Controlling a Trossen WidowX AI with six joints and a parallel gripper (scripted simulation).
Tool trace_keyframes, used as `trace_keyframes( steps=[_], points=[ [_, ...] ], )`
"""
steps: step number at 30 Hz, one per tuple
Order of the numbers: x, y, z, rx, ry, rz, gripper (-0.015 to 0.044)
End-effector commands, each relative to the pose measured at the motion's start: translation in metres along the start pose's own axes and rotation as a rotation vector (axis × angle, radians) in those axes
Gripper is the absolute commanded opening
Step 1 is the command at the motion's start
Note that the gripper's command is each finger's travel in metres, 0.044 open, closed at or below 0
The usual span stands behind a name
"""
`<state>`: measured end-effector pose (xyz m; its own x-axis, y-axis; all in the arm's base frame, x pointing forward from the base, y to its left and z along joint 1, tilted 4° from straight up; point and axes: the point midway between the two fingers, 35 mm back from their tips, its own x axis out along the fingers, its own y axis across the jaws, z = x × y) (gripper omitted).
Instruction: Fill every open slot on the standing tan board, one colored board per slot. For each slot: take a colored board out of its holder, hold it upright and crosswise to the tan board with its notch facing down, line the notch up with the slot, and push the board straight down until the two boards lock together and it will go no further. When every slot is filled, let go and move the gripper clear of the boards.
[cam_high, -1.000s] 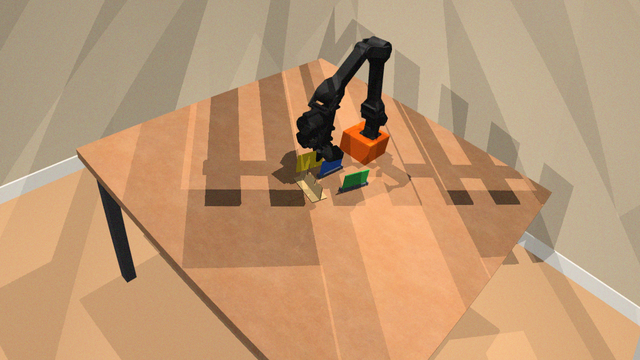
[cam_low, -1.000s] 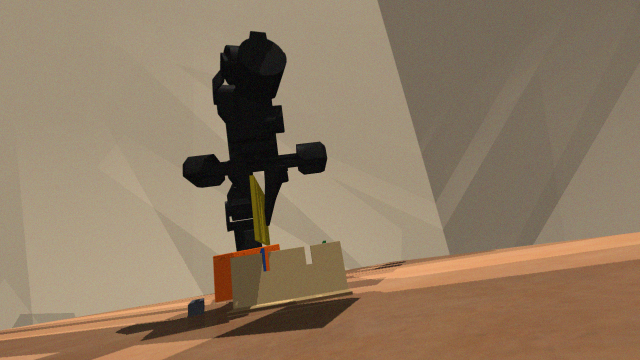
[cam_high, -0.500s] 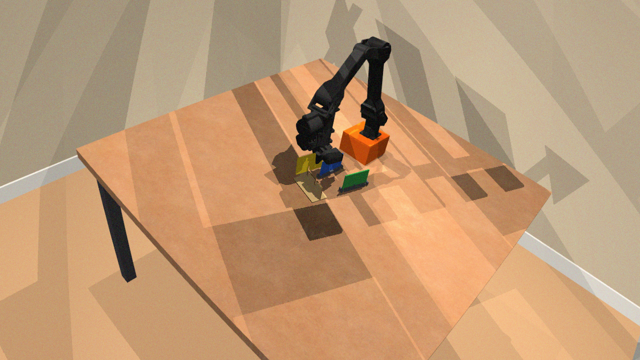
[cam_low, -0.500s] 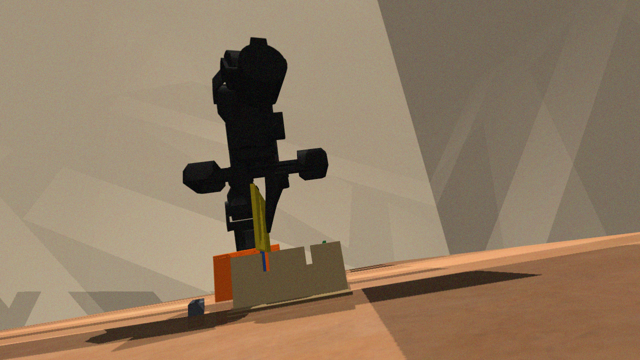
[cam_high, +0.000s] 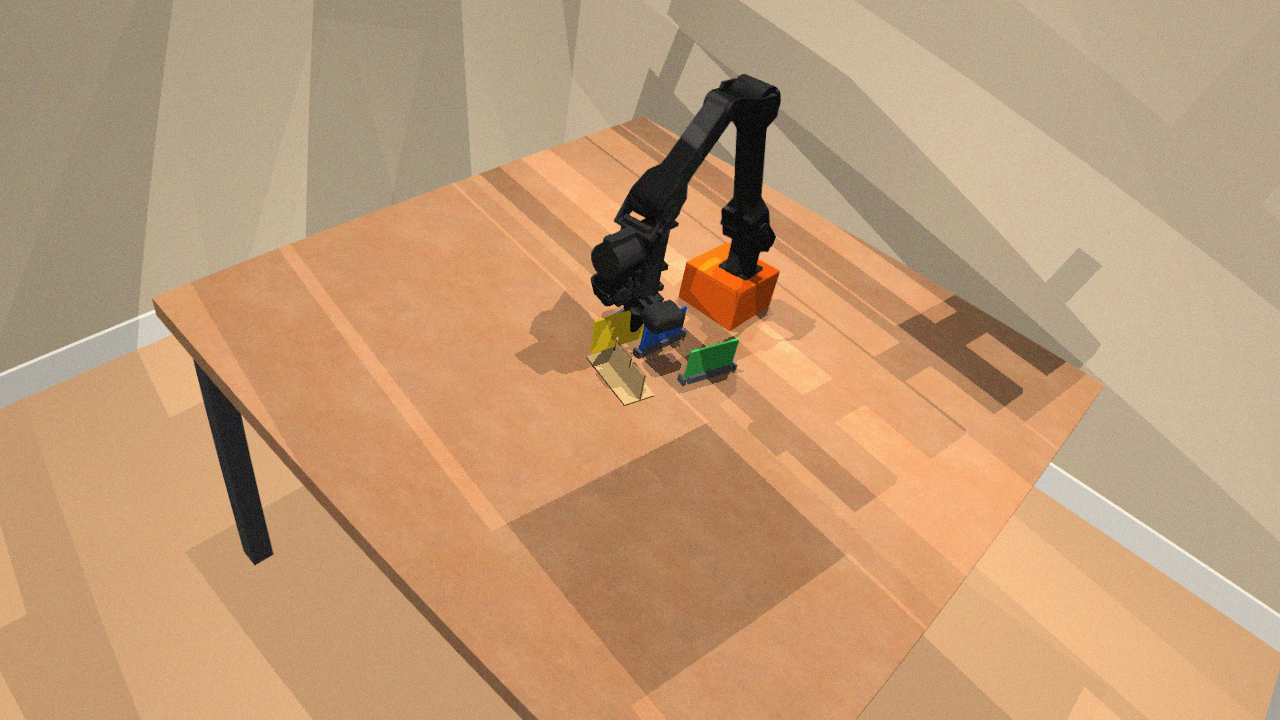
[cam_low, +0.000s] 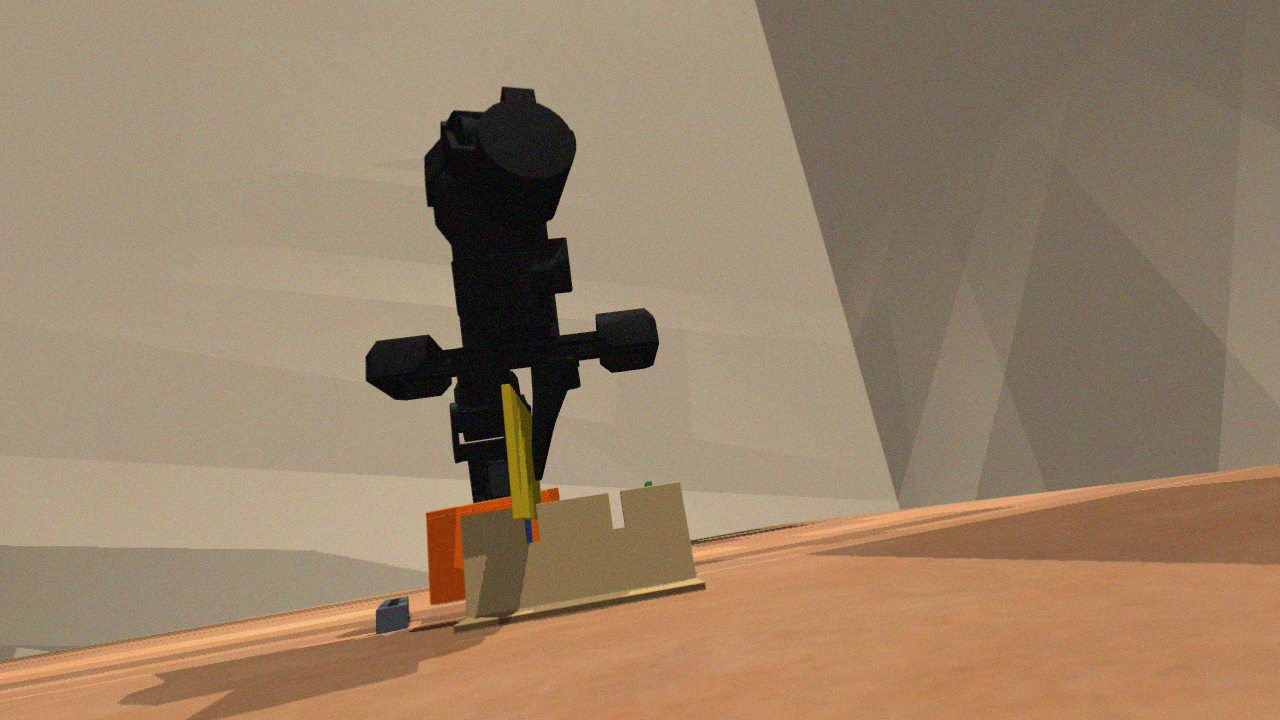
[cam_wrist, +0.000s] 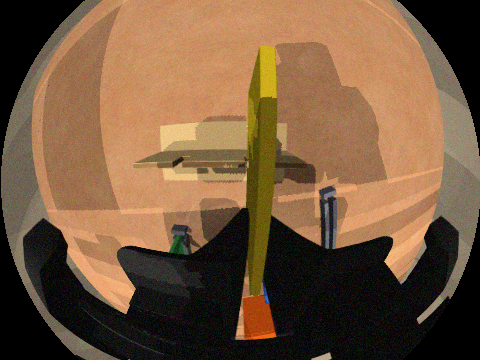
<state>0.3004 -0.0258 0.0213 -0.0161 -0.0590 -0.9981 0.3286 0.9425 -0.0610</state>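
Note:
My gripper (cam_high: 636, 324) (cam_low: 529, 452) (cam_wrist: 251, 215) is shut on the yellow board (cam_high: 611, 332) (cam_low: 517, 447) (cam_wrist: 261, 150), upright and crosswise over the tan board (cam_high: 631, 382) (cam_low: 581, 555) (cam_wrist: 215, 156). In the exterior view the yellow board's lower end overlaps the top of the left slot; I cannot tell whether its notch is on the slot. The tan board's right slot is open. The blue board (cam_high: 662, 334) (cam_low: 529, 531) stands in its holder behind the gripper. The green board (cam_high: 712, 358) (cam_low: 648, 484) (cam_wrist: 177, 247) stands in its holder.
An empty dark holder (cam_low: 392, 616) (cam_wrist: 328, 222) stands on the table, on the yellow board's side. The orange block (cam_high: 729, 300) (cam_low: 444, 564) (cam_wrist: 259, 317) under the arm's base is behind the blue board. The blue board's holder is close below the gripper in the top view.

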Motion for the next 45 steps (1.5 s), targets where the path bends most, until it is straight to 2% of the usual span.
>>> trace_keyframes(
  steps=[1,45],
  points=[
    [0.003,0.000,0.000,0.000,-0.001,0.002,0.0000],
    [0.031,0.000,0.000,0.000,-0.001,0.002,0.0000]
  ],
)
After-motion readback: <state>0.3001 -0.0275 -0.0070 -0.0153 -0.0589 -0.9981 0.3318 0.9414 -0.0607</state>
